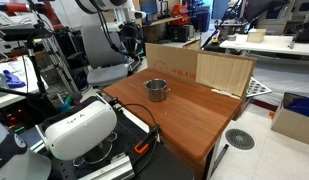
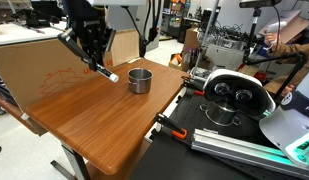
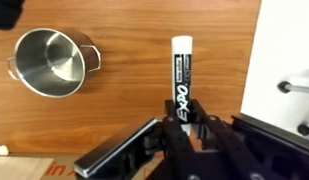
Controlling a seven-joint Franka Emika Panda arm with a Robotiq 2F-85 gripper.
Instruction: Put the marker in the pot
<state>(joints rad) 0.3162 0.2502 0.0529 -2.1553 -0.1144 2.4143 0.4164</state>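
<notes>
The gripper [image 3: 184, 128] holds the Expo marker [image 3: 183, 85]. In the wrist view its two jaws pinch the dark lower part of the barrel, and the light grey end points away from the camera. In an exterior view the gripper [image 2: 97, 66] hangs above the wooden table [image 2: 104, 120], with the marker [image 2: 105, 72] sticking out below it at a slant, the pale tip lowest. The marker seems to be clear of the table surface, with a wide gap below it.

The pot [image 2: 140, 80] stands upright on the table, near the gripper but not under it. In the wrist view the pot [image 3: 52, 62] is off to the side of the marker, well apart from it, and its shiny inside looks empty. A big cardboard box [image 2: 34, 70] stands along the table edge behind the gripper.

So, as I judge it, the first part of the task is done — the marker is grasped and lifted. What is left is to carry it sideways until it is over the opening of the pot, to lower it, and to spread the jaws so that it drops inside. The pot is small and light, so a marker that hits the rim could tip or push it.
</notes>
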